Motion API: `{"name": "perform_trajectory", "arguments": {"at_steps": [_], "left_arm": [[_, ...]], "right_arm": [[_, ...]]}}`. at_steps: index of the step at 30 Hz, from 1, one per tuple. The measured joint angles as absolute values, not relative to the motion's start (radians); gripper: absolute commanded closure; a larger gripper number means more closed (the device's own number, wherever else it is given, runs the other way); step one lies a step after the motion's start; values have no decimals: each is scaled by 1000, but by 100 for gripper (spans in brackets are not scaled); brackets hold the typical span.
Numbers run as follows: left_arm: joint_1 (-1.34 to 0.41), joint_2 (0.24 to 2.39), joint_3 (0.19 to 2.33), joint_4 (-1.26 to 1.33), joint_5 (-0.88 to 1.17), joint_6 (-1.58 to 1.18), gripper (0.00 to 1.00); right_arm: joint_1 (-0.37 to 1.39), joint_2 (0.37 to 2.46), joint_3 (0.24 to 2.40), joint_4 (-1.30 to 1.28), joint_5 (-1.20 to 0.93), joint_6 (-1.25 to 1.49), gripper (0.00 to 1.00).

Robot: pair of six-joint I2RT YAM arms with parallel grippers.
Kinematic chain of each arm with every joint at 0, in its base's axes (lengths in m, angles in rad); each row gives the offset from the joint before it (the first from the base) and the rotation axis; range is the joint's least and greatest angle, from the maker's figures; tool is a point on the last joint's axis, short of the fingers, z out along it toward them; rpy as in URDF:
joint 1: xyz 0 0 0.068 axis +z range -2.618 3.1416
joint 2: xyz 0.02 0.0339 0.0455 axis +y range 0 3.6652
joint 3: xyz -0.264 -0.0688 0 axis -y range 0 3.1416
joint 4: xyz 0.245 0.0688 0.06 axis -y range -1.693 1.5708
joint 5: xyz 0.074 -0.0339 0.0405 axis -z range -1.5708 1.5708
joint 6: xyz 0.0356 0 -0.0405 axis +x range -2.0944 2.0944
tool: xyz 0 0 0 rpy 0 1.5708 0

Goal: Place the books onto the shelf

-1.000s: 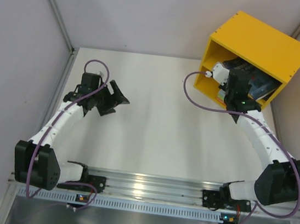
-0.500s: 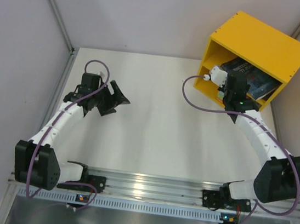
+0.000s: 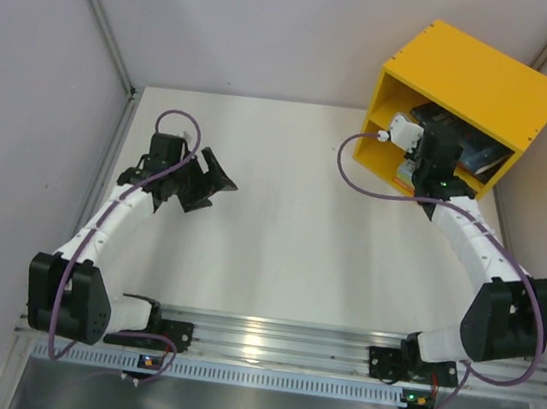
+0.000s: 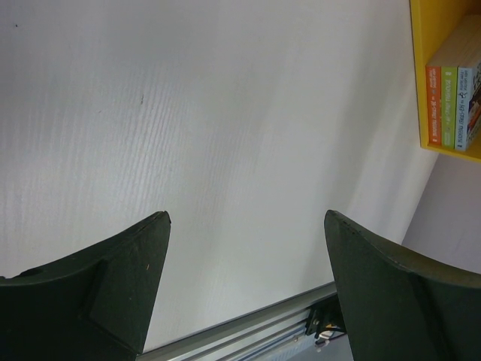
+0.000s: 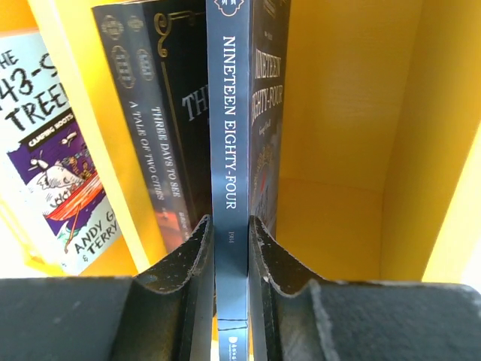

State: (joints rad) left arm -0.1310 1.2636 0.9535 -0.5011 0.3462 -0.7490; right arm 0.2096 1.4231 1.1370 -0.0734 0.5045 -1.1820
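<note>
The yellow shelf (image 3: pixel 471 84) stands at the table's far right, its open front facing the arms. My right gripper (image 5: pixel 229 222) is shut on the spine of a blue-grey book (image 5: pixel 229 113), "Nineteen Eighty-Four", held upright inside one compartment. Two dark books (image 5: pixel 143 120) stand just to its left. Beyond the yellow divider board (image 5: pixel 75 98) a light blue book (image 5: pixel 52 165) shows its cover. From above, the right gripper (image 3: pixel 432 150) sits at the shelf's mouth. My left gripper (image 4: pixel 246 218) is open over bare table, far from the shelf, and its view catches orange-red, lime green and light blue spines (image 4: pixel 449 105).
The yellow side wall (image 5: pixel 353 113) of the compartment lies right of the held book, with a gap between them. Grey walls close the table at the back and both sides. A metal rail (image 3: pixel 264 350) runs along the near edge.
The right gripper has moved a little deeper into the shelf's opening with the blue-grey book, which now shows less of its cover from above. The left arm has not moved.
</note>
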Motion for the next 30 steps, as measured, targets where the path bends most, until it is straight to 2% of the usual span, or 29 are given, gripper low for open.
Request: {"name": "perform_trajectory", "arguments": {"at_steps": [2,3,4,6,9,14,17,18,19,30], "left_arm": [[-131,1266,954,-501,345,-749,12],[-131,1267,955,-501,343,-749,12],[-131,1267,955,-501,343,-749,12],[-131,1268,958,-501,343,-749,12],[-131,1269,965,-501,343,-749,12],[-131,1274,968,-501,344,-749,12],[-131,1274,969,-501,343,-749,12],[-131,1274,970,-503,342,-748,12],[-131,1274,973,-505,342,-748,12],[-130,1274,1013,-510,340,-737,13]], "right_arm": [[201,1423,1137,-66,496,-1178,81],[197,1422,1137,-66,491,-1174,69],[195,1422,1137,-69,488,-1168,65],[190,1420,1138,-88,489,-1140,59],[182,1402,1147,-162,482,-1092,58],[181,1359,1157,-220,471,-1050,65],[181,1344,1161,-239,459,-1032,84],[181,1342,1161,-243,456,-1028,96],[181,1342,1161,-247,454,-1029,100],[171,1344,1159,-200,455,-1064,100]]}}
